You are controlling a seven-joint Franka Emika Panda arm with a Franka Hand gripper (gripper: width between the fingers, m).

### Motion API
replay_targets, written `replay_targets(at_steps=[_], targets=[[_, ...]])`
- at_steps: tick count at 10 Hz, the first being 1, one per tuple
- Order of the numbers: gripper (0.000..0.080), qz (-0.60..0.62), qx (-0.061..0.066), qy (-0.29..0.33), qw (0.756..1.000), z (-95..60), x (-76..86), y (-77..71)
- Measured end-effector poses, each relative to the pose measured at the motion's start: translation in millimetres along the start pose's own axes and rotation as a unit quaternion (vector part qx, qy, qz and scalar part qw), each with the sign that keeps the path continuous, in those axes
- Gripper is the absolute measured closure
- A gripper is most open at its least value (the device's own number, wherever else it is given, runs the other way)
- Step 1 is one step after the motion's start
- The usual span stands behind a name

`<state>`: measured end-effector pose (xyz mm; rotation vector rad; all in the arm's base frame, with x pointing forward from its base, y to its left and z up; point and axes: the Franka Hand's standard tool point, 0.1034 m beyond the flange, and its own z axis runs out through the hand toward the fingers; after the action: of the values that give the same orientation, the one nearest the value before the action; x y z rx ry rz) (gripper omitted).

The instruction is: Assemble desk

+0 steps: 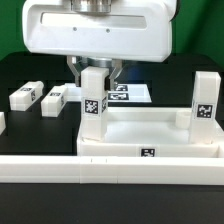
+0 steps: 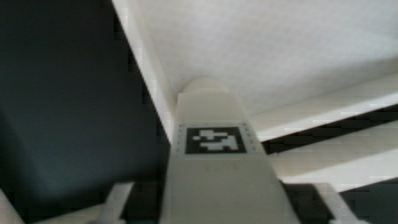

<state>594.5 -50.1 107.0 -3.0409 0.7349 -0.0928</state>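
**Possibly a crooked seating at the corner**

Exterior view: the gripper (image 1: 95, 72) pinched the held leg (image 1: 93, 100) upright over the desk top's (image 1: 140, 128) corner on the exterior view's left. A second leg (image 1: 203, 100) stood at the near right corner. Any tilt or offset might have jammed the leg against the rim.

Wrist view: the held leg (image 2: 217, 140) sat between the jaws and hid the socket, so alignment could not be judged.

The hand (image 1: 95, 72) has a broad white housing (image 1: 97, 35) with rounded corners and a smooth, glossy face. A grey metal flange (image 1: 97, 6) tops it, and two short silvery-grey fingers (image 1: 75, 68) project beneath.
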Motion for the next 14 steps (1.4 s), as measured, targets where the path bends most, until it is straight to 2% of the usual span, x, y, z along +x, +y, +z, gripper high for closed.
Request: replay_targets(at_steps=[2, 3, 4, 5, 6, 10, 14], targets=[[0.0509, 0.039, 0.003, -0.001, 0.999, 0.2, -0.5, -1.1], [0.0417, 0.032, 0.004, -0.001, 0.999, 0.2, -0.7, -1.6], [0.0278, 0.012, 0.004, -0.001, 1.0, 0.1, -0.4, -1.7], [0.0191, -0.006, 0.004, -0.001, 1.0, -0.3, 0.0, -1.9], [0.0158, -0.054, 0.003, 0.0, 0.999, -0.3, 0.2, -1.6], [0.0151, -0.219, 0.0, 0.001, 0.976, -0.4, 0.2, -2.0], [0.0151, -0.382, -0.001, -0.001, 0.924, 2.5, 0.8, 0.7]])
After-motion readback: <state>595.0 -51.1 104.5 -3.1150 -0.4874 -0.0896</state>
